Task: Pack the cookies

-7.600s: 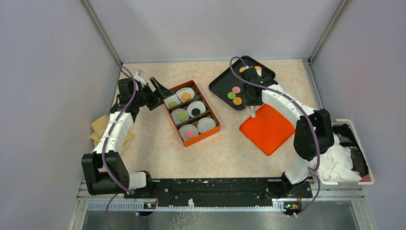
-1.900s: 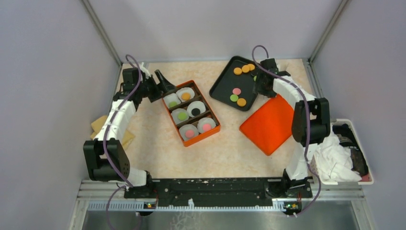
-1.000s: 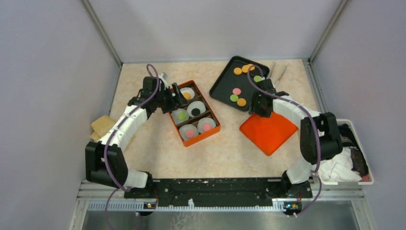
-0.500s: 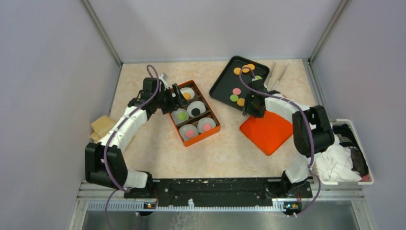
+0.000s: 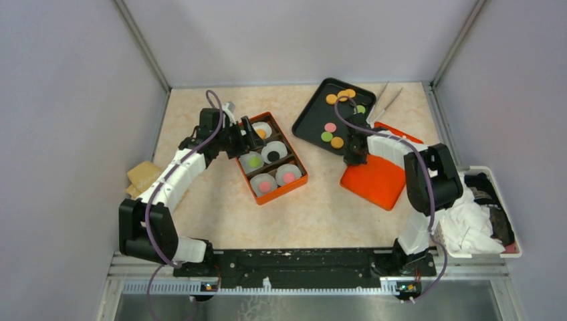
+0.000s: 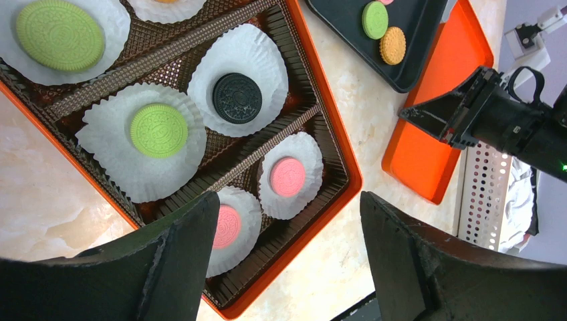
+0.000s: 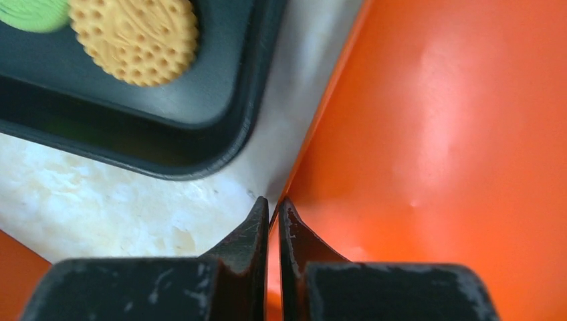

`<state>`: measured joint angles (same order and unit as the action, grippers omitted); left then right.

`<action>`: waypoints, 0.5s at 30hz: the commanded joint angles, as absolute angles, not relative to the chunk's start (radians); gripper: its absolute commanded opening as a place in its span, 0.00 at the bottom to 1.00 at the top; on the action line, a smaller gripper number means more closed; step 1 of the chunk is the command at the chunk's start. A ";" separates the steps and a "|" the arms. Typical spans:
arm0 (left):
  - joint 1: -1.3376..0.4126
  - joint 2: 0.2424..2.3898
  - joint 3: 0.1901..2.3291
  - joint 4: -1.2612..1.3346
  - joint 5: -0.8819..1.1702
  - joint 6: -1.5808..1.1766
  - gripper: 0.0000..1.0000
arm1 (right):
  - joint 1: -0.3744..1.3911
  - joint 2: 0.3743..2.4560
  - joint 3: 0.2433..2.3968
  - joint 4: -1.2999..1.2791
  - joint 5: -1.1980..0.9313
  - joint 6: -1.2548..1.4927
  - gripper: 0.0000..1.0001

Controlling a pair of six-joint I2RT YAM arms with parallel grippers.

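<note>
The orange box [image 5: 301, 178] holds white paper cups with cookies: green [image 6: 158, 130], black [image 6: 237, 98] and two pink ones [image 6: 287, 176]. My left gripper [image 6: 289, 198] hovers open over the box, holding nothing. More cookies lie on the black tray [image 5: 310, 122], among them an orange one [image 5: 337, 142] and a pink one [image 5: 330, 127]. My right gripper [image 7: 273, 204] is shut on the left edge of the orange lid [image 7: 434, 134], right next to the tray's corner [image 7: 167, 134]. In the top view the lid [image 5: 382, 179] lies right of the box.
Metal tweezers [image 5: 383, 101] lie at the back, right of the tray. A white bin [image 5: 495, 175] with cloths hangs at the table's right edge. Tan pieces [image 5: 143, 175] sit at the left edge, beside the left arm.
My right gripper has closed onto the lid's left edge, and the lid has shifted slightly to the right. The left arm has moved and the box has stayed put.
</note>
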<state>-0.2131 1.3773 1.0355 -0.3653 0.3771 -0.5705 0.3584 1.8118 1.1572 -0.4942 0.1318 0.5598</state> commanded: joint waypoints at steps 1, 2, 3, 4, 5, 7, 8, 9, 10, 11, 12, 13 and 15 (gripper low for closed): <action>-0.219 1.356 1.033 -0.324 0.400 -0.547 0.84 | 0.384 1.719 1.103 -0.552 0.197 0.574 0.00; -0.219 1.355 1.035 -0.319 0.408 -0.545 0.84 | 0.391 1.694 1.094 -0.562 0.205 0.578 0.00; -0.221 1.355 1.035 -0.313 0.419 -0.542 0.84 | 0.401 1.667 1.086 -0.572 0.216 0.582 0.00; -0.226 1.356 1.035 -0.301 0.429 -0.539 0.84 | 0.412 1.640 1.080 -0.588 0.229 0.585 0.00; -0.232 1.358 1.038 -0.296 0.432 -0.537 0.84 | 0.431 1.616 1.077 -0.605 0.247 0.589 0.00; -0.252 1.365 1.046 -0.285 0.437 -0.535 0.85 | 0.459 1.570 1.075 -0.642 0.274 0.596 0.00; -0.265 1.371 1.052 -0.280 0.442 -0.535 0.85 | 0.476 1.545 1.076 -0.659 0.285 0.599 0.00; -0.280 1.377 1.057 -0.273 0.444 -0.535 0.85 | 0.496 1.518 1.079 -0.677 0.296 0.602 0.00; -0.293 1.383 1.065 -0.264 0.450 -0.537 0.85 | 0.515 1.493 1.085 -0.698 0.311 0.606 0.00; -0.306 1.389 1.067 -0.253 0.464 -0.538 0.86 | 0.537 1.468 1.094 -0.718 0.329 0.610 0.00; -0.316 1.396 1.063 -0.228 0.490 -0.542 0.86 | 0.559 1.437 1.108 -0.734 0.337 0.609 0.00; -0.322 1.405 1.058 -0.202 0.520 -0.551 0.86 | 0.582 1.413 1.117 -0.744 0.341 0.605 0.00; -0.331 1.425 1.048 -0.144 0.578 -0.572 0.87 | 0.620 1.368 1.137 -0.746 0.324 0.585 0.00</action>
<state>-0.3096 1.3933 1.0359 -0.2878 0.4606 -0.5514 0.5461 1.4822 1.0630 -0.7094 0.2874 0.5980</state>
